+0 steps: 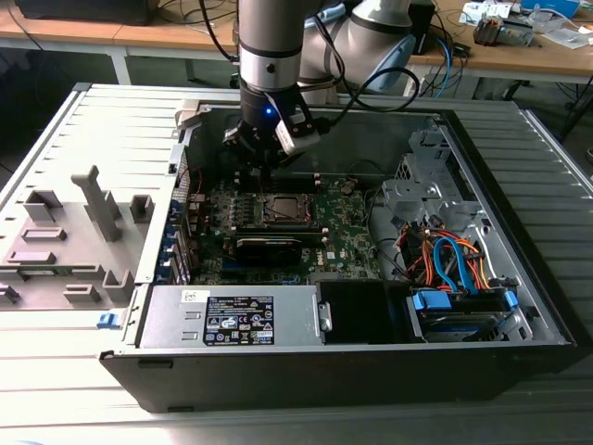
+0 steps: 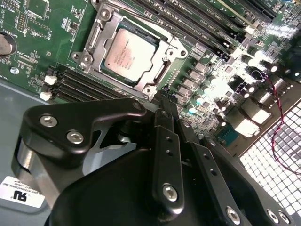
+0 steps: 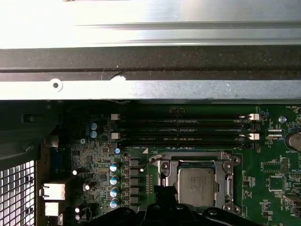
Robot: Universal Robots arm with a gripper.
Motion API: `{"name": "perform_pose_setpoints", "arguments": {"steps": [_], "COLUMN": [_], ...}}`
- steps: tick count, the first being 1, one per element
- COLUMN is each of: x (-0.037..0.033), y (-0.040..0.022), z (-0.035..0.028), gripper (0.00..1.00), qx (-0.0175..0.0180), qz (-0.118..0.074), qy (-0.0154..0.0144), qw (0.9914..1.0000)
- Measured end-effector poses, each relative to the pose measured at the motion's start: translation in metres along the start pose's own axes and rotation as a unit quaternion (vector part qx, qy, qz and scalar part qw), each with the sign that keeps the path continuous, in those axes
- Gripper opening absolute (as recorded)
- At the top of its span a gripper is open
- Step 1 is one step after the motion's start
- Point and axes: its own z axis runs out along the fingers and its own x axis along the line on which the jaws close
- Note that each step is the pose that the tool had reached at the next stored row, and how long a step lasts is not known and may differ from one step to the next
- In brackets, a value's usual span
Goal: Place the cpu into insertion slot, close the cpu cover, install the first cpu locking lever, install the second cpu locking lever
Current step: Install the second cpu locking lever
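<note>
In the exterior view the nearest thing inside the open black computer case (image 1: 519, 278) is the long grey power supply box (image 1: 232, 315) along its near edge; behind it lies the green motherboard (image 1: 347, 232). At the board's middle sits the square silvery insertion slot (image 1: 281, 209), and the black gripper (image 1: 267, 165) hangs just beyond and above it, on the far side — so the slot lies toward the near side from the fingertips, almost directly under them.

In the second wrist view the slim black fingers (image 2: 165, 106) stand pressed together with no gap visible and nothing between them, their tips just beside one edge of the slot's metal rim.

The small flat silver-grey cpu (image 2: 128, 49) already lies seated in the slot, square to it. The thin silvery cpu cover (image 2: 101, 30) frames it, lying flat around the chip — it looks closed, judging from both wrist views. Whether either locking lever is latched I cannot tell.

Farther off run the long narrow black memory slots (image 3: 183, 128), parallel to the slot's far edge, and beyond them the case's grey metal wall (image 3: 150, 89).
</note>
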Motion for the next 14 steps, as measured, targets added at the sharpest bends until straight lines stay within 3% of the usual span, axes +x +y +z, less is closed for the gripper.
{"name": "perform_pose_setpoints", "arguments": {"steps": [14], "x": [0.0045], "y": [0.0], "z": [0.0001], "gripper": [0.11], "qx": [0.0], "qz": [0.0], "qy": [0.0], "qw": [1.0]}}
